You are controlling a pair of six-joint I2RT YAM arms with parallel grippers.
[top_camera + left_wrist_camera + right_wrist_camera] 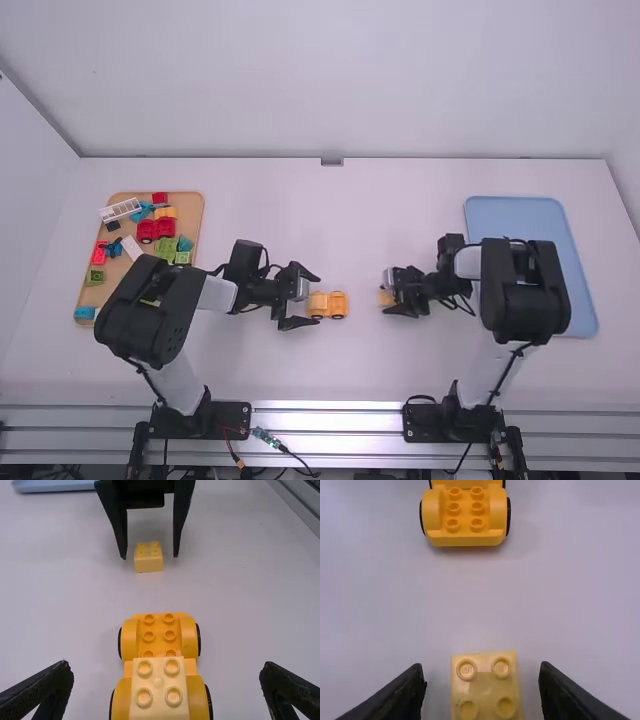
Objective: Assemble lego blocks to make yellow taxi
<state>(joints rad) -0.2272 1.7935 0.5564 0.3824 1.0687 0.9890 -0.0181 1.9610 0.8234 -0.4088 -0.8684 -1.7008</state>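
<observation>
My left gripper (303, 296) stands open around the rear part of the yellow wheeled base (338, 304). In the left wrist view, a pale yellow block (159, 690) sits on the near end of the base (159, 630), between the spread fingers of the left gripper (167, 682) without contact. My right gripper (386, 297) is open at a loose yellow block (385, 298) on the table. In the right wrist view that block (485, 685) lies between the apart fingers of the right gripper (482, 680), with a gap on each side.
A wooden tray (190, 205) with several colored blocks, wheeled pieces and a white ladder piece is at the left, partly under the left arm. A blue tray (520, 215) lies at the right, partly behind the right arm. The table (340, 220) extends beyond both grippers.
</observation>
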